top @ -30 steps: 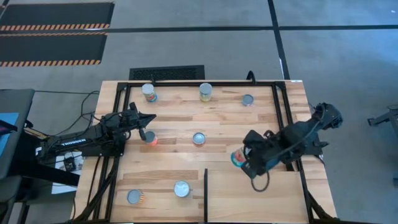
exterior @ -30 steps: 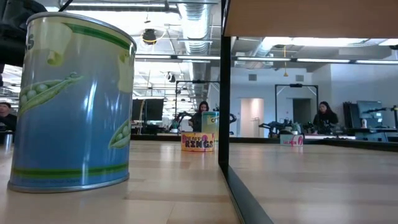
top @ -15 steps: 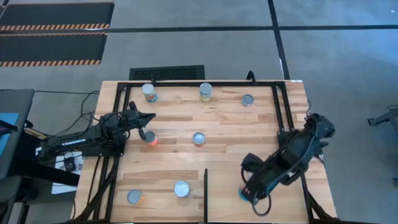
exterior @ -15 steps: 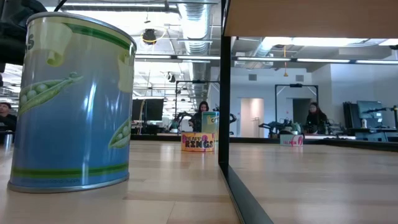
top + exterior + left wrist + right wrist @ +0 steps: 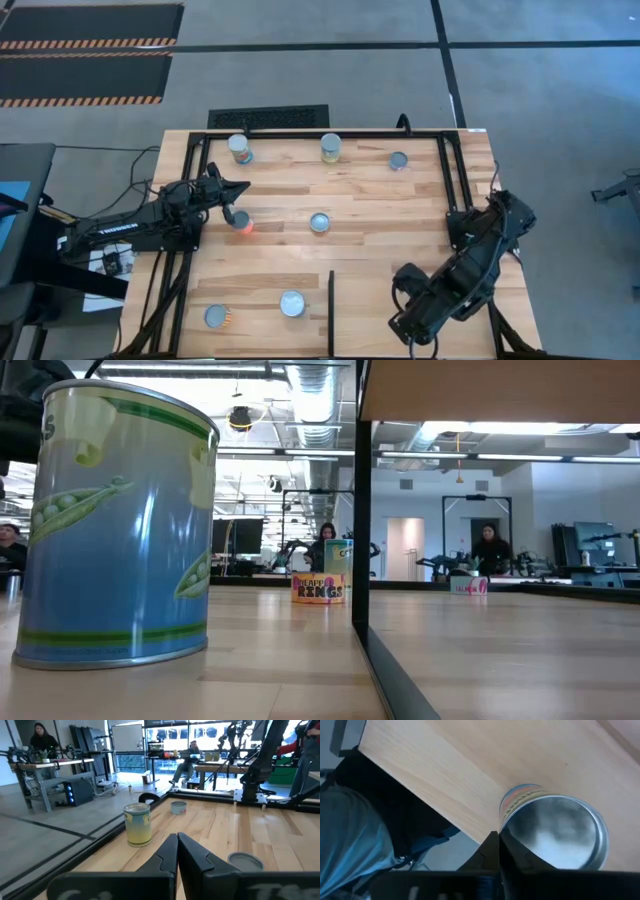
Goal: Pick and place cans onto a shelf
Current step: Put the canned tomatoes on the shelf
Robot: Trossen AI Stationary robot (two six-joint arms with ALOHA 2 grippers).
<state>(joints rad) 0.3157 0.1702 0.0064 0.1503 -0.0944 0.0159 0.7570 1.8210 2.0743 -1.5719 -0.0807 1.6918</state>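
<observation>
Several cans stand upright on the plank tabletop, among them three at the far edge (image 5: 330,148), one in the middle (image 5: 319,222) and two at the near left (image 5: 292,303). My right gripper (image 5: 408,325) is over the pale shelf (image 5: 365,305), pointing down, its fingers shut (image 5: 497,842). A silver-topped can (image 5: 555,835) with a striped label stands by the fingertips near the shelf's edge; the arm hides it in the high view. My left gripper (image 5: 232,203) is shut (image 5: 177,840) and waits at the left, beside an orange can (image 5: 241,224). My right gripper points down beside the can's rim (image 5: 502,827), on the side toward the shelf's edge. Whether the shut fingertips touch the can I cannot tell. The can looks upright on the shelf.
A thin black divider (image 5: 331,305) edges the shelf on its left; it rises close by in the low view (image 5: 361,510), next to a large pea-label can (image 5: 115,525). A black frame rail (image 5: 470,230) runs along the right side. People sit in the room behind.
My right gripper has gone from the middle right of the table toward the near edge, over the shelf, taking the teal-sided can along. The can showed beside the gripper earlier and is now hidden under the arm in the high view.
</observation>
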